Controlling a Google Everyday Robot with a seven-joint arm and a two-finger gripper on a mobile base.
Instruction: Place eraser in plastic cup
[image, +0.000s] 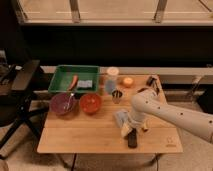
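The black eraser (132, 139) lies on the wooden table (75, 140) near its front edge. My gripper (129, 129) hangs from the white arm (170, 115) that comes in from the right, and it is just above the eraser's far end. The pale bluish-grey plastic cup (109, 87) stands upright at the back middle of the table, well away from the gripper. It is in front of a cream-white cup (113, 73) and next to a small metal cup (117, 95).
A green tray (61, 86) holds a few items at the back left. A purple bowl (62, 103) and a red bowl (90, 103) stand in front of it. A pale grey-blue packet (121, 118) lies beside the gripper. An orange item (128, 81) and a small dark object (151, 80) are at the back right. A black chair (20, 90) stands to the left.
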